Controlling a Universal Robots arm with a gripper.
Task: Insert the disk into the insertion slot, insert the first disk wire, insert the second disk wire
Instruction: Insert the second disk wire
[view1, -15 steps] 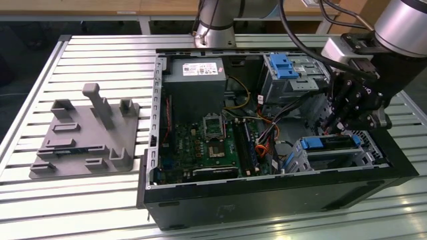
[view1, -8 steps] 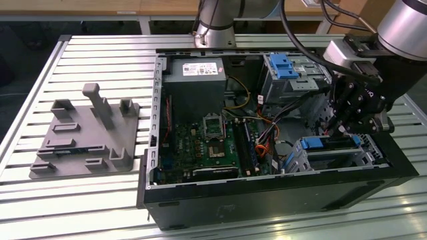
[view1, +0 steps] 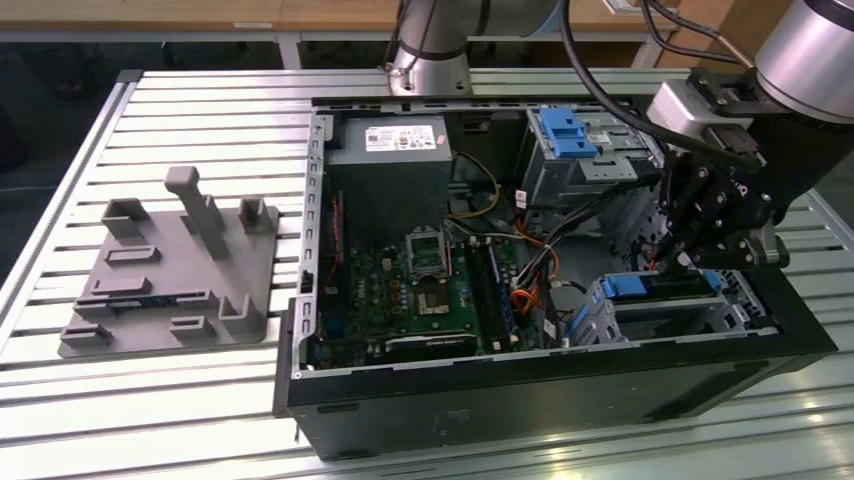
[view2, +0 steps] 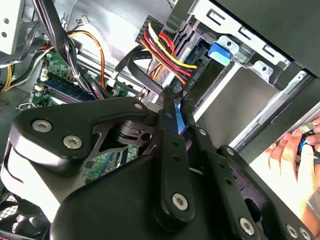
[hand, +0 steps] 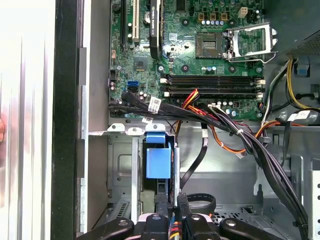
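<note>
In the exterior view, an open black computer case lies on its side on a slatted metal bench. The gripper hangs inside the case at the exterior view's right, its black linkage just above the insertion slot, a low silver cage near the case's front corner. The disk sits in that slot, its blue carrier edge showing at the cage mouth. A taller grey bay with a blue latch stands farther back. The green motherboard fills the case floor, with the power supply behind it. A grey fixture rests on the bench at the exterior view's left.

In the second wrist view, the black fingers stand close together around what appears to be a dark cable connector, though the grip itself is hard to make out. A bundle of red, yellow and black wires runs just beyond. A person's hand rests at the case edge.

In the first wrist view, the blue carrier of the disk sits upright in the silver cage. The fingers reach in just beside it, near a black cable loop.
</note>
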